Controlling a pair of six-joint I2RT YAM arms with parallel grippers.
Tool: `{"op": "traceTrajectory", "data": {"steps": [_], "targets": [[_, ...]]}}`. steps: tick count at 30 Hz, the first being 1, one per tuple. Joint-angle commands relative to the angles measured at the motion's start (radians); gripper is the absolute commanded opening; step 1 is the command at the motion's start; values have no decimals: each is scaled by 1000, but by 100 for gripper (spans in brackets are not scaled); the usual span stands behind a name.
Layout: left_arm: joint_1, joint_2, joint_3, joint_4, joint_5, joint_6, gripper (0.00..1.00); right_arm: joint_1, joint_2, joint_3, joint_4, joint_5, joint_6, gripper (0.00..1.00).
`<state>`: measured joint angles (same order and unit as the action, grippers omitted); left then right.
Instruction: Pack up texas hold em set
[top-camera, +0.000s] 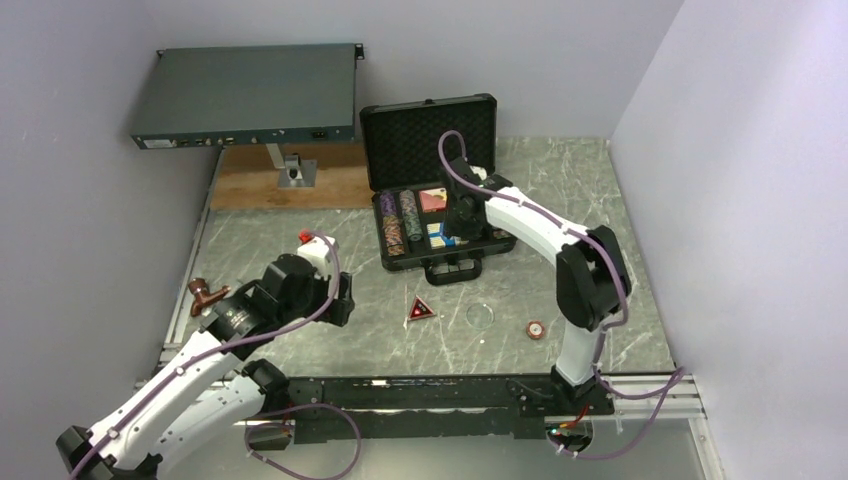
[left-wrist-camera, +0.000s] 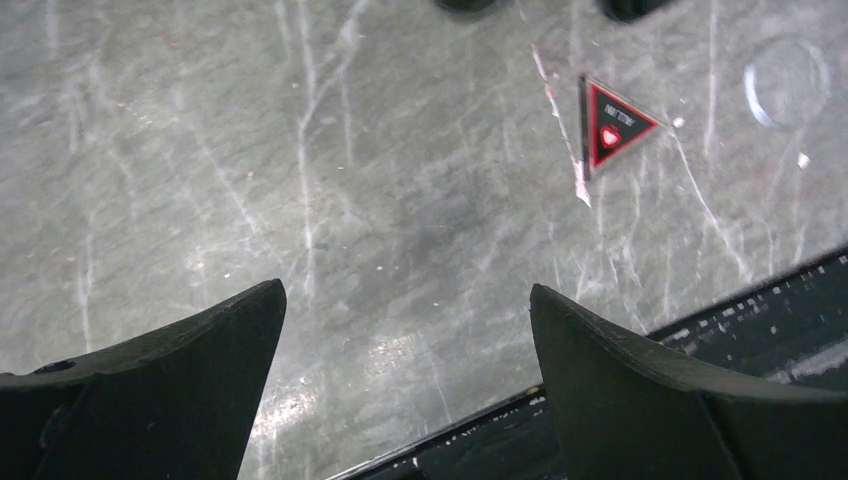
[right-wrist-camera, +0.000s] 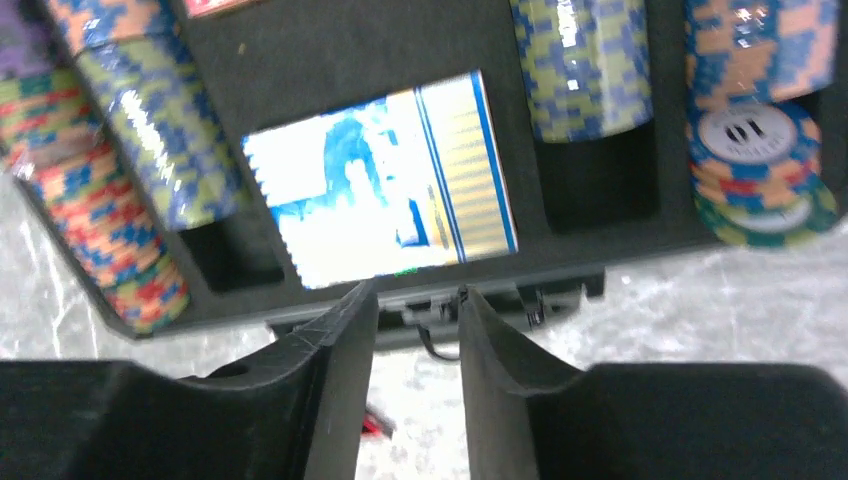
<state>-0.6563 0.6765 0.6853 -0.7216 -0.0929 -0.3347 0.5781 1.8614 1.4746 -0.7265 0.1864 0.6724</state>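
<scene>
The black briefcase (top-camera: 415, 145) stands open near the middle of the surface (top-camera: 260, 235), its lid upright at the far side. The right hand (right-wrist-camera: 417, 293) hovers over the case's near edge, its fingers drawn to a narrow gap with nothing between them. Just beyond its tips a blue-and-white card deck (right-wrist-camera: 385, 180) lies in a foam compartment, flanked by striped chip rows (right-wrist-camera: 150, 170). The left hand (left-wrist-camera: 405, 295) hangs low over bare surface to the left of the case, spread wide and holding nothing. The red triangle (left-wrist-camera: 612, 128) lies flat ahead of it and to its right, well apart from the fingers. A clear disc (left-wrist-camera: 787, 80) and an orange button (top-camera: 536, 329) lie further right.
</scene>
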Motion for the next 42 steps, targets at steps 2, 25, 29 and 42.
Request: {"op": "traceTrajectory", "data": {"steps": [2,25,29,42], "targets": [[-3,-52,80,-72,-227,-101,100,46,-188,-22,-130,21,-37,47],[-3,-211,62,-205,-435,-203,99,412,14,59,-360,88,238,100],[-3,-214,60,-202,-433,-202,99,419,56,46,-359,68,313,100],[-3,-210,60,-202,-430,-203,97,422,9,-129,-189,54,520,100]]}}
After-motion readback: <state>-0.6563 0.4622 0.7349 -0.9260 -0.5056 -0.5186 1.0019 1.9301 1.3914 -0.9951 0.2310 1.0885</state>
